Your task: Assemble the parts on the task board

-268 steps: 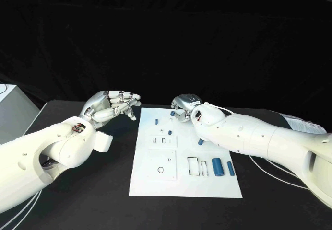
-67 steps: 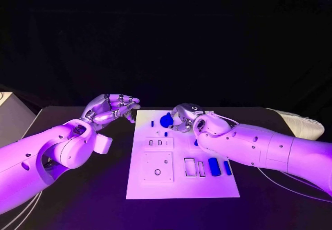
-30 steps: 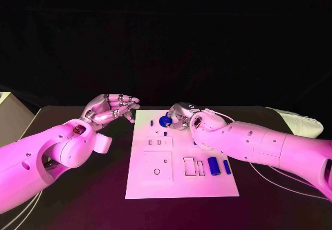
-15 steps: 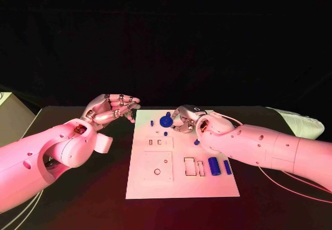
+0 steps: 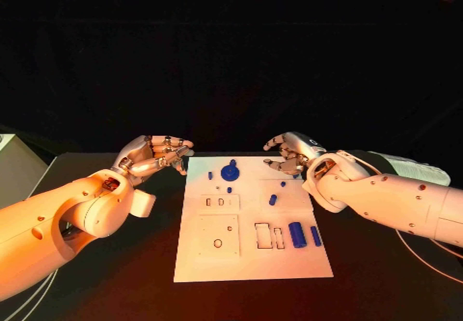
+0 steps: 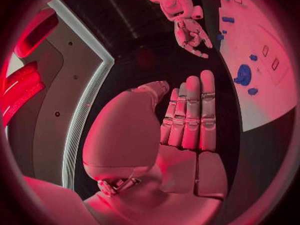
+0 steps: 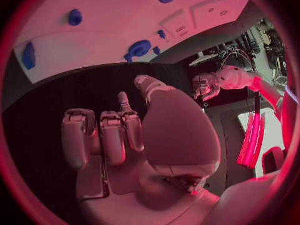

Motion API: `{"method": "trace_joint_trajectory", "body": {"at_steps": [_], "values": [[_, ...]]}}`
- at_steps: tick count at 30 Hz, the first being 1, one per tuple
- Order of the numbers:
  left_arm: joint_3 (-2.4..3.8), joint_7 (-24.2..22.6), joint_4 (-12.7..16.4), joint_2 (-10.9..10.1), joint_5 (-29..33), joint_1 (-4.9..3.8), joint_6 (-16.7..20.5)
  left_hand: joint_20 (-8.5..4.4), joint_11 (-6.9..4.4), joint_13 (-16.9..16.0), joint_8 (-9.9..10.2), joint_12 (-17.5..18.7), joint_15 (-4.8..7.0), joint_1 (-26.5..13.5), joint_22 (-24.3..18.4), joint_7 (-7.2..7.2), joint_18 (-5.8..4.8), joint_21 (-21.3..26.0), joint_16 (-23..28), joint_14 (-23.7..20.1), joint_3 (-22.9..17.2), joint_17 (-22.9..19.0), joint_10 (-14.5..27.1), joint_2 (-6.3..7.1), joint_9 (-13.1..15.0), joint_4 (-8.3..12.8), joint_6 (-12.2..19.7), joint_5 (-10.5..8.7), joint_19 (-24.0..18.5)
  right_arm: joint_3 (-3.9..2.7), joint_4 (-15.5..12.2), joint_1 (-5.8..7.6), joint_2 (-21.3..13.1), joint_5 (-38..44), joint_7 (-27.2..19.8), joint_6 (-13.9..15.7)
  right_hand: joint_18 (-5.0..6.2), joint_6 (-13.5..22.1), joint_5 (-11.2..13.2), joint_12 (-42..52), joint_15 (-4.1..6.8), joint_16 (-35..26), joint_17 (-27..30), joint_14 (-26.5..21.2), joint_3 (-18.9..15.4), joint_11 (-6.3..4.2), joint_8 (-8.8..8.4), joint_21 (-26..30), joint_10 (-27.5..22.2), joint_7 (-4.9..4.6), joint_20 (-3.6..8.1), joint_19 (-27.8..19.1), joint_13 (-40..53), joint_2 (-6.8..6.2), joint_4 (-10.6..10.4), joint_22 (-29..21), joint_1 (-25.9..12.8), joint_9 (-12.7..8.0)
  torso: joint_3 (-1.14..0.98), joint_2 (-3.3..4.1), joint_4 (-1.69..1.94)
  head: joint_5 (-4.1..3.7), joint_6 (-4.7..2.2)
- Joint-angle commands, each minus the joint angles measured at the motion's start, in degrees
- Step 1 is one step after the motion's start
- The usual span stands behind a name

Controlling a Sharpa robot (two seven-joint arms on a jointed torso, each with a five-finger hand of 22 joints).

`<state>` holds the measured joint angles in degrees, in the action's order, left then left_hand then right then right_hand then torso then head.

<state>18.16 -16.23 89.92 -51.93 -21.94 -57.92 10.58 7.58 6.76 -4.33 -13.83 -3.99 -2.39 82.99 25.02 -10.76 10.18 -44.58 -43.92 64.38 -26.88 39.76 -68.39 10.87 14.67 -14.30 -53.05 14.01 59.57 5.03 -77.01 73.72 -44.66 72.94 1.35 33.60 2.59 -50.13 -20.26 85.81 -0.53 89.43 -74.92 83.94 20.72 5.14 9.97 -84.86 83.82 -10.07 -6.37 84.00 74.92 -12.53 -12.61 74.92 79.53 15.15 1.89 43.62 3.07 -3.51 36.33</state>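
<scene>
The white task board lies in the middle of the black table. A round blue part with a knob stands near the board's far edge, free of both hands. My right hand hovers to the right of it, over the board's far right corner, fingers apart and holding nothing. My left hand hangs beside the board's far left corner, also holding nothing. Small blue parts dot the board's middle. The left wrist view shows my left hand, the round part and my right hand.
A thick blue cylinder and a slimmer one lie at the board's right side beside rectangular slots. A white box stands at the table's left edge, and a pale sheet lies at the far right.
My right hand has let go of the round blue part and drawn back to the right, fingers spreading. The part stays standing on the board. My left hand has not moved.
</scene>
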Motion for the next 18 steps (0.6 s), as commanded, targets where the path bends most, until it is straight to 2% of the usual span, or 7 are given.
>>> {"method": "trace_joint_trajectory", "body": {"at_steps": [1, 7, 9, 10, 12, 14, 18], "values": [[0.04, -0.36, -0.08, 0.09, -0.05, 0.26, -0.74, 0.09, 0.07, -0.1, 0.18, 0.1, -0.11, 0.48, 0.09, -0.08, 0.25, -0.23, -0.12, -0.34, -0.33, -0.09, 0.48, 0.19, 0.05, -0.03, 0.21, -0.11, -0.5, 0.0, 0.28, 0.14, -2.17, -7.61, -8.12, -3.77, -0.92, -0.9, 0.9, -0.24, -0.09, 0.05, -13.27, 5.65, 0.9, -0.07, -0.31, -0.13, 0.68, 0.09, 0.04, 3.37, 9.83, -0.45, 0.98, 8.41, 1.23, -0.06, -0.35, -0.08, -0.51, -0.45, -0.17], [0.04, -0.38, -0.28, 0.26, -0.01, 0.91, -0.87, 0.09, 0.07, -0.1, 0.18, 0.1, -0.11, 0.48, 0.09, -0.08, 0.25, -0.23, -0.12, -0.34, -0.33, -0.09, 0.48, 0.19, 0.05, -0.03, 0.21, -0.11, -0.5, 0.04, 1.75, 0.15, -6.22, -7.28, -10.9, -9.68, -1.01, -1.6, 2.24, -0.31, 0.13, 0.14, -13.58, 5.72, 1.58, -0.35, -0.1, -0.38, 0.64, 0.43, 0.21, 3.49, 9.76, -1.65, 2.62, 8.8, 2.83, -0.05, -0.72, 0.03, -0.77, -0.78, -0.2], [0.04, -0.39, -0.38, 0.38, 0.01, 1.09, -0.9, 0.14, 0.1, -0.13, 0.26, 0.08, -0.14, 0.47, 0.41, -0.12, 0.27, -0.72, -0.16, -0.41, -0.45, -0.13, 0.57, 0.22, 0.2, 0.06, 0.26, -0.1, -0.91, 0.05, 2.3, 0.07, -6.97, -6.73, -11.16, -10.89, -1.02, -1.68, 2.42, -0.34, 0.21, 0.14, -13.6, 5.72, 1.65, -0.45, -0.1, -0.41, 0.61, 0.54, 0.28, 3.5, 9.72, -2.1, 3.14, 8.85, 3.31, -0.07, -0.56, 0.03, -0.69, -1.05, -0.23], [0.04, -0.41, -0.45, 0.44, 0.02, 1.18, -0.92, 0.14, 0.1, -0.13, 0.26, 0.08, -0.14, 0.47, 0.41, -0.12, 0.27, -0.72, -0.16, -0.41, -0.45, -0.13, 0.57, 0.22, 0.2, 0.06, 0.26, -0.1, -0.91, 0.06, 2.7, 0.03, -7.32, -6.32, -11.2, -11.6, -1.01, -1.69, 2.49, -0.37, 0.24, 0.15, -13.64, 5.73, 1.68, -0.47, -0.1, -0.39, 0.59, 0.56, 0.31, 3.49, 9.7, -2.24, 3.31, 8.83, 3.47, -0.08, -0.62, 0.05, -0.72, -1.08, -0.24], [0.04, -0.42, -0.59, 0.56, 0.02, 1.38, -0.96, 0.14, 0.1, -0.13, 0.26, 0.08, -0.14, 0.47, 0.41, -0.12, 0.27, -0.72, -0.16, -0.41, -0.45, -0.13, 0.57, 0.22, 0.2, 0.06, 0.26, -0.1, -0.91, 0.09, 3.62, -0.09, -7.81, -5.08, -11.07, -12.85, -1.01, -1.69, 2.55, -0.44, 0.28, 0.16, -13.69, 5.74, 1.76, -0.52, -0.13, -0.39, 0.51, 0.61, 0.35, 3.48, 9.62, -2.45, 3.64, 8.84, 3.79, -0.1, -0.53, 0.03, -0.66, -1.3, -0.19], [0.04, -0.43, -0.69, 0.63, 0.01, 1.52, -1.0, 0.14, 0.1, -0.13, 0.26, 0.08, -0.14, 0.47, 0.41, -0.12, 0.27, -0.72, -0.16, -0.41, -0.45, -0.13, 0.57, 0.22, 0.2, 0.06, 0.26, -0.1, -0.91, 0.12, 4.42, -0.24, -7.96, -3.92, -10.78, -13.71, -1.01, -1.61, 2.55, -0.52, 0.31, 0.17, -13.71, 5.74, 1.79, -0.54, -0.2, -0.37, 0.42, 0.63, 0.38, 3.47, 9.53, -2.68, 3.94, 8.82, 4.06, -0.14, -0.59, 0.07, -0.68, -1.48, -0.09], [0.05, -0.47, -0.83, 0.73, 0.01, 1.7, -1.05, 0.14, 0.1, -0.13, 0.26, 0.08, -0.14, 0.47, 0.41, -0.12, 0.27, -0.72, -0.16, -0.41, -0.45, -0.13, 0.57, 0.22, 0.2, 0.06, 0.26, -0.1, -0.91, 0.19, 6.41, -0.75, -7.43, -1.64, -10.03, -14.63, -1.01, -1.51, 2.5, -0.55, 0.33, 0.16, -13.68, 5.73, 1.86, -0.57, -0.28, -0.38, 0.4, 0.66, 0.41, 3.47, 9.51, -2.81, 4.23, 8.85, 4.37, -0.19, -0.54, 0.07, -0.55, -1.69, 0.03]]}}
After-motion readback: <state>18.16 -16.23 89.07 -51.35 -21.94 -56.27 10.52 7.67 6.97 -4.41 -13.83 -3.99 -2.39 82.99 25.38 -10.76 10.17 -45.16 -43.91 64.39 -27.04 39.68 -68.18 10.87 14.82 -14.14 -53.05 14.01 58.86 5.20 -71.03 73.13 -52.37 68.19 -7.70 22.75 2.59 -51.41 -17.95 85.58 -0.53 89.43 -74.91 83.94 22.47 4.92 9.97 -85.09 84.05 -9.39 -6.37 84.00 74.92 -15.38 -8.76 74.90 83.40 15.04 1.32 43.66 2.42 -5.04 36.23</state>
